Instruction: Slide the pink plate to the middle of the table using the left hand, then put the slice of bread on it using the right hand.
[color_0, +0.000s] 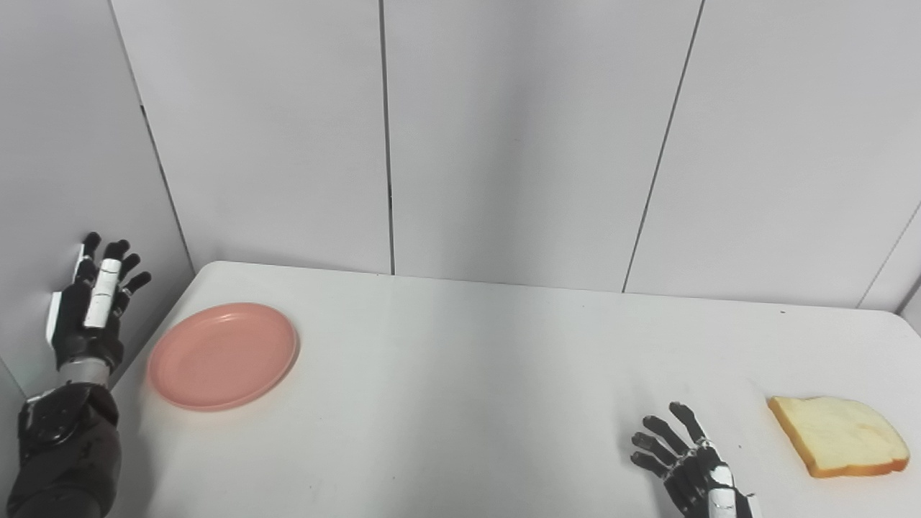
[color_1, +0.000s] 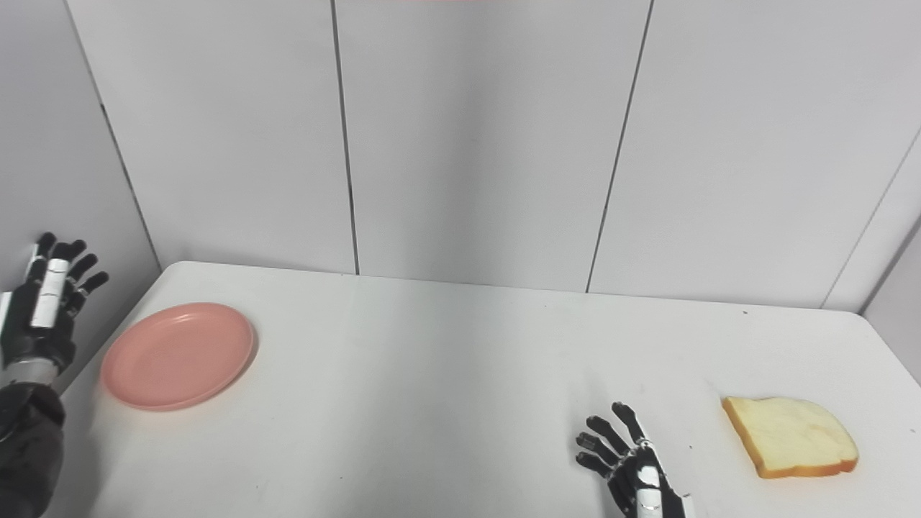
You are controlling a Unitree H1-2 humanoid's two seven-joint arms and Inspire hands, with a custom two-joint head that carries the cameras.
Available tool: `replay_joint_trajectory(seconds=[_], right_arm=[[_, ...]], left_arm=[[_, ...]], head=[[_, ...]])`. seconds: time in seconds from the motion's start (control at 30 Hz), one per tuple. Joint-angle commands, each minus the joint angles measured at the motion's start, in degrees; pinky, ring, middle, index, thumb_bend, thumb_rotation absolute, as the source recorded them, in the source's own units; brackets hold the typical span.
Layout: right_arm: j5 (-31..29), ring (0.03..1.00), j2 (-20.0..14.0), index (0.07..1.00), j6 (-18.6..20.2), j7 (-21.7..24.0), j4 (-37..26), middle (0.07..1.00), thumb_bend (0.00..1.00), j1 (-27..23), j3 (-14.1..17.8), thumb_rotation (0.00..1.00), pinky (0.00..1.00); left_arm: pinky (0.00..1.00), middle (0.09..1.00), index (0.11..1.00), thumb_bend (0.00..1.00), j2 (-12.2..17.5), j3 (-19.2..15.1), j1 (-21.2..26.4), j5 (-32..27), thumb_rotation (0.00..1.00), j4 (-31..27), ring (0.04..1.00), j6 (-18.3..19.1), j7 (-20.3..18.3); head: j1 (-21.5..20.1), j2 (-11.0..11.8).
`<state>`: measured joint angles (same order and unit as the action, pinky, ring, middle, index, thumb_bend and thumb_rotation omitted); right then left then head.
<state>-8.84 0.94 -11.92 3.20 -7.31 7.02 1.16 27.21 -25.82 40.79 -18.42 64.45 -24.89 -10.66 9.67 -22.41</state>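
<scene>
While the pink plate (color_0: 223, 356) lies flat near the left end of the white table (color_0: 460, 374) in the left eye view, the left hand (color_0: 90, 309) is up beside the table's left edge, at about nine o'clock from the plate. Its fingers (color_0: 108, 277) point up, a little apart, and hold nothing. They do not touch the plate. The right hand (color_0: 691, 464) is low at the front, fingers spread, holding nothing. The slice of bread (color_0: 838, 435) lies flat at about three o'clock from those fingers, near but apart.

From the right eye view, the plate (color_1: 178, 355) sits at about three o'clock from the left hand (color_1: 39, 309), with a gap between them. The bread (color_1: 790, 436) lies just right of the right hand (color_1: 633, 467), whose spread fingers (color_1: 611, 432) point to about eleven o'clock.
</scene>
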Motion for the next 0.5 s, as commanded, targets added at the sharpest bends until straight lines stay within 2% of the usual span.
replay_joint_trajectory(seconds=[0.0,0.13,0.33,0.47], right_arm=[[0.2,0.75,-1.2,0.877,-0.5,0.5,6.2,0.79,0.73,3.3,0.7,1.0,0.71],[0.3,0.752,-1.4,0.88,-0.4,0.5,6.2,0.796,0.73,3.3,0.6,1.0,0.71],[0.2,0.744,-1.4,0.875,0.2,0.5,5.5,0.79,0.75,3.6,0.7,1.0,0.71],[0.1,0.743,-1.4,0.876,0.3,0.5,5.3,0.79,0.75,3.7,0.7,1.0,0.71]], left_arm=[[0.85,0.911,0.987,0.91,1.5,-0.8,3.1,-1.5,0.64,0.2,0.903,-1.9,-0.4],[0.89,0.9,0.985,0.89,1.0,-0.9,2.9,-2.6,0.62,1.0,0.922,-1.9,-1.2],[0.86,0.911,0.976,0.94,0.6,0.3,2.3,-1.7,0.62,2.0,0.904,-1.9,0.0],[0.86,0.883,0.969,0.88,0.4,1.4,2.4,-0.8,0.62,2.5,0.892,-1.8,1.5]], head=[[0.0,-0.1],[0.0,-0.5],[-0.1,-0.8],[-0.1,-1.0]])
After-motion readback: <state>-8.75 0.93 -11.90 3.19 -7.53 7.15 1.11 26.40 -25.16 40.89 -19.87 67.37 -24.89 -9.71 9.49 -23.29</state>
